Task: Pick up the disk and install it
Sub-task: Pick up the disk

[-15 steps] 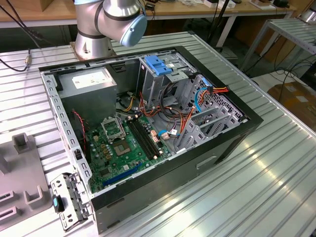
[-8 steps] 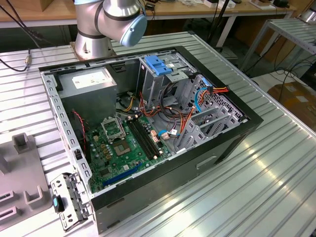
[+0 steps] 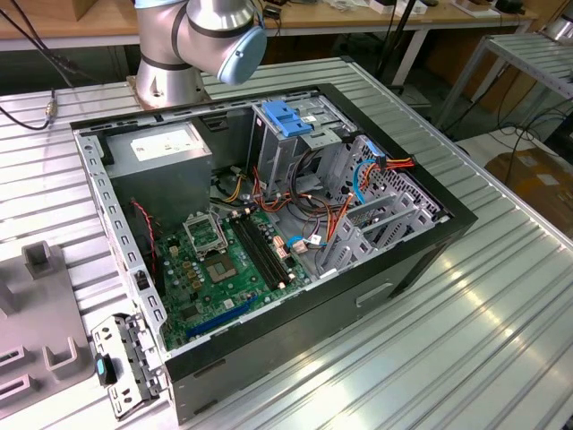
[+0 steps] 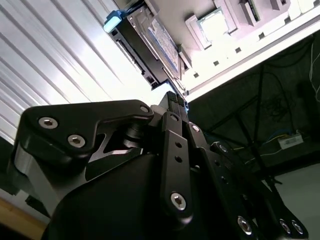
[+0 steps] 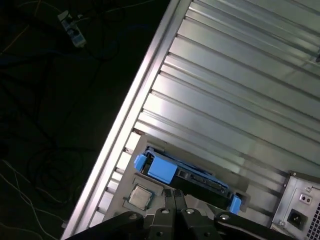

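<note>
Closed hand (image 5: 175, 195) nr disk (image 5: 185, 176)

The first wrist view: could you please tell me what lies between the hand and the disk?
In the first wrist view nothing lies between them: the hand hangs right at the edge of the disk.

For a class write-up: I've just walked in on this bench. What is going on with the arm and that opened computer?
The robot arm's gripper is aimed at the disk, with its fingers shut and holding nothing. The disk sits in a grey fixture on the ribbed metal table, beside the open computer case. It has not yet been picked up or installed.
</note>
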`<action>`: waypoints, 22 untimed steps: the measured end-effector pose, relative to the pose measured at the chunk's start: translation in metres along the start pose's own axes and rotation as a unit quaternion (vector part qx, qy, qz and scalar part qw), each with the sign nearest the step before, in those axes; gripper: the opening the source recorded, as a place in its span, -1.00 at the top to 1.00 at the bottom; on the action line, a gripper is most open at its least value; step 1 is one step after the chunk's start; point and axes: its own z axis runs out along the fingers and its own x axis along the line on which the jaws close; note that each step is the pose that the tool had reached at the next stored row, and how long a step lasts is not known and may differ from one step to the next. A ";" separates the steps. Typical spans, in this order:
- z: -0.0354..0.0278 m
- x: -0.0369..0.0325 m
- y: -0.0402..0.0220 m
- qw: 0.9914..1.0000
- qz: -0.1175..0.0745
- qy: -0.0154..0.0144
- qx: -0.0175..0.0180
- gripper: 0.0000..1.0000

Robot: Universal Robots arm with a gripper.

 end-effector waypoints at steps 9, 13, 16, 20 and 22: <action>0.0000 0.0000 0.0000 0.998 -0.063 0.003 -0.001 0.79; 0.0000 0.0000 0.0000 0.997 -0.082 0.004 -0.002 0.79; 0.0000 0.0000 0.0000 0.995 -0.099 0.005 -0.002 0.79; 0.0000 0.0000 0.0000 0.992 -0.127 0.006 -0.002 0.79; 0.0000 0.0000 0.0000 0.989 -0.149 0.007 -0.003 0.79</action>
